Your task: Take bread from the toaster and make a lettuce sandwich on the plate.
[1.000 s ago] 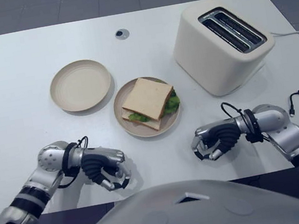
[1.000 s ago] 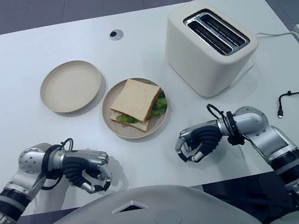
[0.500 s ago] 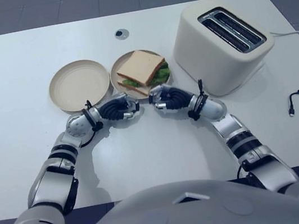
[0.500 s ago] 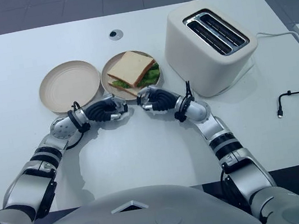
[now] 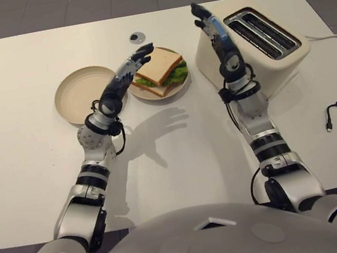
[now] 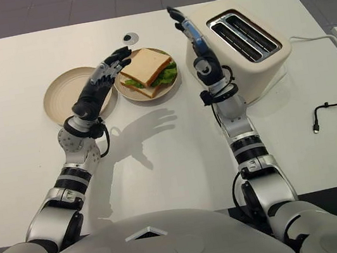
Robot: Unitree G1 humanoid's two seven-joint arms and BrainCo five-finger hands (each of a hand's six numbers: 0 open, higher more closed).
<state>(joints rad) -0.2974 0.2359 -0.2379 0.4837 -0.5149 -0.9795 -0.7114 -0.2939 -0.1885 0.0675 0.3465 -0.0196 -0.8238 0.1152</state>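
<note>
Sitting on plate (image 5: 175, 90): sandwich (image 5: 157, 72) w/ lettuce (image 5: 179, 72).

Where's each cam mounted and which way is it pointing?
Left eye view: on the head, looking forward and down at the white table; both arms show, left hand and right hand open above it.
Right eye view: same head, slightly to the right, same aim; same arms and hands.
Shared: sandwich on its plate, empty plate, toaster.
</note>
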